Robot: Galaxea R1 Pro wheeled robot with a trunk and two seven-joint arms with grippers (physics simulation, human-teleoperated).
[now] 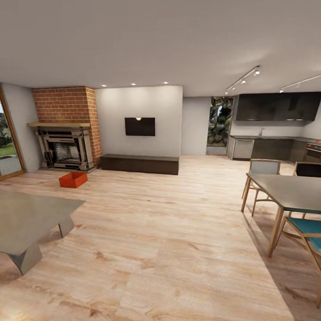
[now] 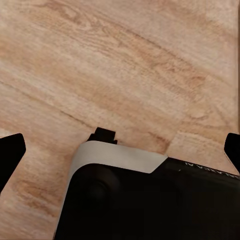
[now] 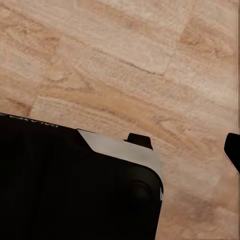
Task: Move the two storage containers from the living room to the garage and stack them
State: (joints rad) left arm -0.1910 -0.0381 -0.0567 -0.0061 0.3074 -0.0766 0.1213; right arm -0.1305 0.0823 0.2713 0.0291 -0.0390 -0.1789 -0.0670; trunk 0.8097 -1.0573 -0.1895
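One orange-red storage container (image 1: 72,179) sits on the living room's light wood-plank floor, in front of the brick fireplace (image 1: 66,133), far ahead to my left. My left gripper (image 2: 120,150) hangs over the wood floor above my own dark base (image 2: 150,200), its two dark fingertips (image 2: 10,155) spread wide and holding nothing. My right gripper (image 3: 120,150) also hangs over the planks, with one fingertip (image 3: 233,149) at the frame's edge and the other hidden behind my base; nothing is in it. Both grippers are far from the container.
A grey low table (image 1: 26,223) stands close at the left. A dining table (image 1: 290,191) with wood-framed chairs (image 1: 307,232) is at the right. A long dark cabinet (image 1: 139,163) lies under the wall TV. The kitchen (image 1: 276,133) is at the back right. Open floor runs down the middle.
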